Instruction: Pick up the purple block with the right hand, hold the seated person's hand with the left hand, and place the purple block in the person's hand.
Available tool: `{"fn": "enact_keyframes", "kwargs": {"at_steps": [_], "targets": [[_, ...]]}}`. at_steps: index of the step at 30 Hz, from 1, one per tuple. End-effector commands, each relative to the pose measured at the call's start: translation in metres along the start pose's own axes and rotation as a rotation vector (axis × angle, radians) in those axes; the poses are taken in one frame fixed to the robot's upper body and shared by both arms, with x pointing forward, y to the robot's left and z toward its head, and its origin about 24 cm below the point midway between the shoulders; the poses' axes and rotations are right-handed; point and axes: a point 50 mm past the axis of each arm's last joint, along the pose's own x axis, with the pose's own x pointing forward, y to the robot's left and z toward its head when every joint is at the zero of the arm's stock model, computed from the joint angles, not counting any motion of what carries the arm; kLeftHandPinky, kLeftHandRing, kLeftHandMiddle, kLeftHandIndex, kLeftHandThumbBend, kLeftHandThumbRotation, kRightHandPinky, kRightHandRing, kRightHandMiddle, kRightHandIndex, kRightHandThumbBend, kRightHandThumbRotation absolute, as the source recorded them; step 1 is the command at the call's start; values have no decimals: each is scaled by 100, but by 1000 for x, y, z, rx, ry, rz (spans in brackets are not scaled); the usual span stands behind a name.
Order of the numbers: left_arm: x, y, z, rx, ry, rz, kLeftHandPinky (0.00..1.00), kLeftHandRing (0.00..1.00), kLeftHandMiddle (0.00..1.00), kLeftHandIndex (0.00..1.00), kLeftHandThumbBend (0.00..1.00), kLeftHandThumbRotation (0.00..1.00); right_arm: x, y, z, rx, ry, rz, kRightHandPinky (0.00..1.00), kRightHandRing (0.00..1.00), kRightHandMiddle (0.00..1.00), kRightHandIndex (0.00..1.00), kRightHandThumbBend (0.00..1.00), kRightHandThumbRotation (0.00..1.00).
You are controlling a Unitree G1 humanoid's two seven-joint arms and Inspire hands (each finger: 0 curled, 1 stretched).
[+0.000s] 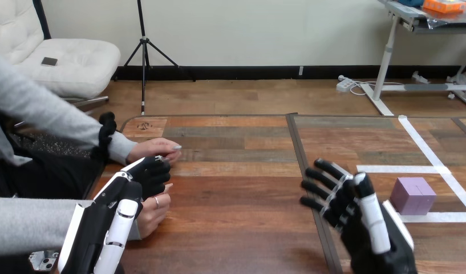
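Note:
The purple block (pixel 413 195) lies on the table at the right, inside a square marked with white tape (pixel 424 169). My right hand (pixel 356 220) is open with its fingers spread, raised just left of the block and apart from it. My left hand (pixel 140 181) reaches in between the person's two hands at the left. The person's upper hand (pixel 156 149) lies flat on the table just beyond my left hand. The person's lower hand (pixel 153 212) rests right beside and partly under it. Whether my left hand grips either one is hidden.
A dark seam (pixel 303 171) runs down the wooden table (pixel 236 194) between my two hands. The person's grey sleeves (pixel 53 123) come in from the left edge. A small dark mark is on the wood near the table's far left corner.

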Motion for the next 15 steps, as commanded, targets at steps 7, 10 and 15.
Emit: {"fn": "enact_keyframes", "kwargs": {"at_steps": [7,10,15], "targets": [[18,-5,11,-20,-87,-16,78,78,77,76,46,86,41,-30,42,-194,-142,-35,88,87,86,86,72,84],[18,-5,12,-19,-87,-19,78,78,77,76,45,86,47,-36,47,-225,-154,-63,88,87,86,85,70,84],[19,-5,12,-19,-86,-18,78,78,77,76,45,86,57,-45,55,-282,-179,-111,84,85,84,83,69,80]]}}
